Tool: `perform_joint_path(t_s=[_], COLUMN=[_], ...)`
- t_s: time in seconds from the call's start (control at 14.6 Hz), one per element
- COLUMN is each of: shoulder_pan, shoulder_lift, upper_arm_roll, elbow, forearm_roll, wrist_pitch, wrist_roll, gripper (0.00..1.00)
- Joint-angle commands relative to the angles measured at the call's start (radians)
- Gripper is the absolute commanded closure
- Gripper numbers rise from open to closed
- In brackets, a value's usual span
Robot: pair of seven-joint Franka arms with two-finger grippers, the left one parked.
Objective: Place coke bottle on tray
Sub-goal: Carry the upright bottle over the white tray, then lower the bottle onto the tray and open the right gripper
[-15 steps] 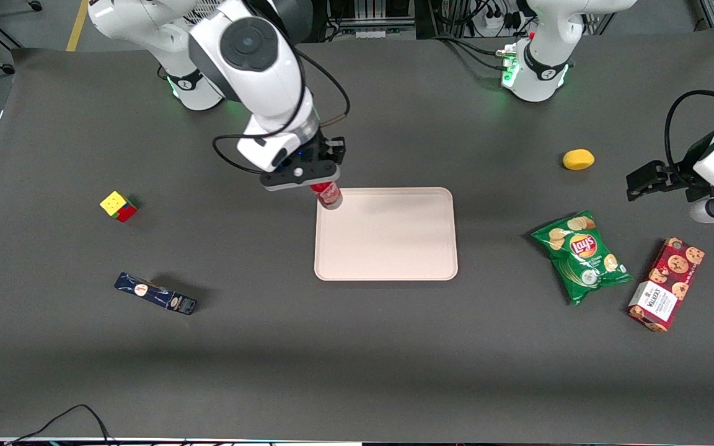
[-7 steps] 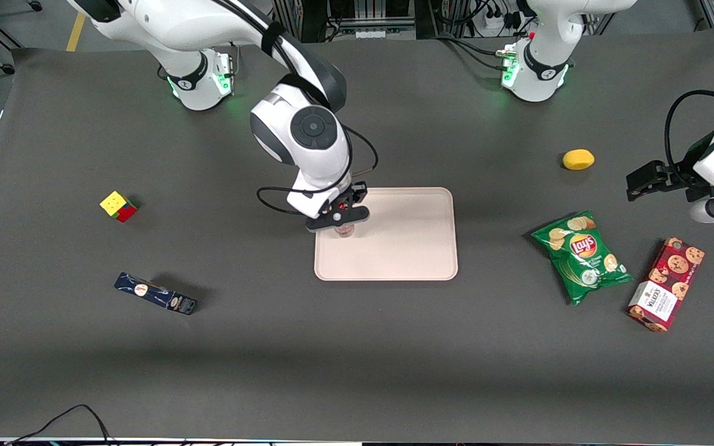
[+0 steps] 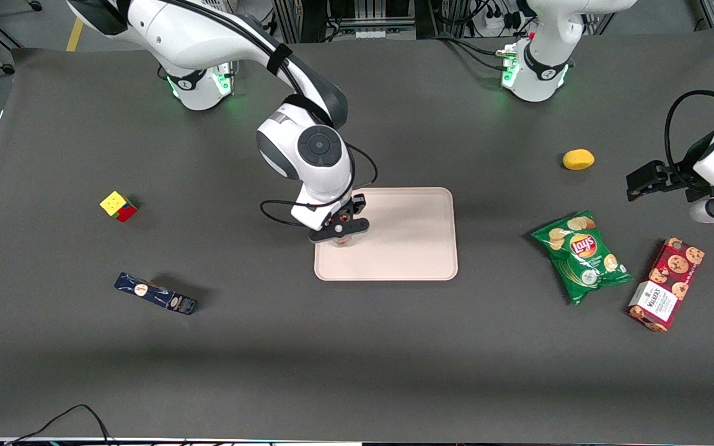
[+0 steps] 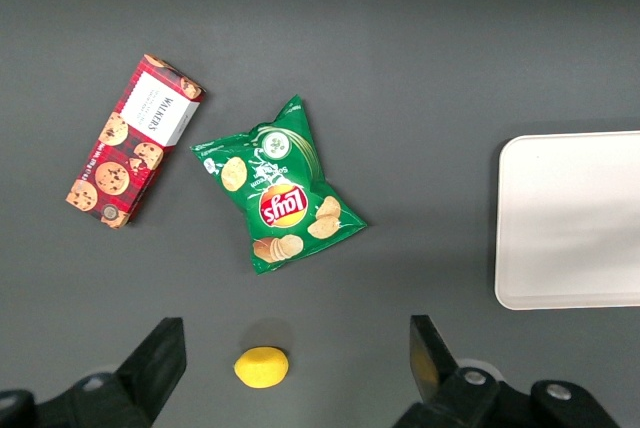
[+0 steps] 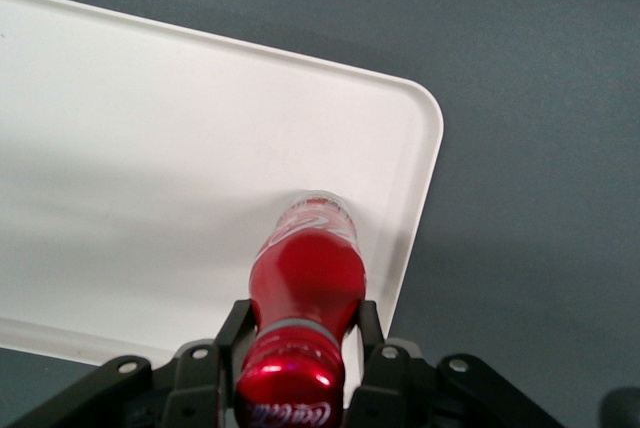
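Observation:
The coke bottle, red with a red cap and a clear base, stands upright with its base down at the floor of the pale pink tray. It is just inside the rim at the working arm's end of the tray. My gripper is shut on the coke bottle's neck, one finger on each side. In the front view the gripper and wrist cover most of the coke bottle. The parked arm's wrist view shows one end of the tray.
A Rubik's cube and a dark blue box lie toward the working arm's end. A lemon, a green chips bag and a red cookie box lie toward the parked arm's end.
My gripper has carried the coke bottle from above the tray's corner farthest from the front camera, lower and nearer to that camera, over the tray's floor.

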Motion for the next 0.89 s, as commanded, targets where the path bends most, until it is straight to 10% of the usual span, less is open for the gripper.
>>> perform_joint_path(t_s=[0.0, 0.48, 0.55, 0.62, 0.82], shoulder_pan=[-0.006, -0.008, -0.008, -0.008, -0.008], shoulder_lift=[0.026, 0.04, 0.04, 0.039, 0.039], upper_arm_roll=[0.006, -0.002, -0.002, -0.002, -0.002], elbow=[0.009, 0.016, 0.015, 0.015, 0.018], forearm_roll=[-0.03, -0.027, -0.026, -0.026, -0.019], wrist_pitch=[0.029, 0.037, 0.037, 0.037, 0.035], wrist_roll=[0.027, 0.03, 0.031, 0.03, 0.036], gripper=[1.0, 0.99, 0.21, 0.0, 0.0])
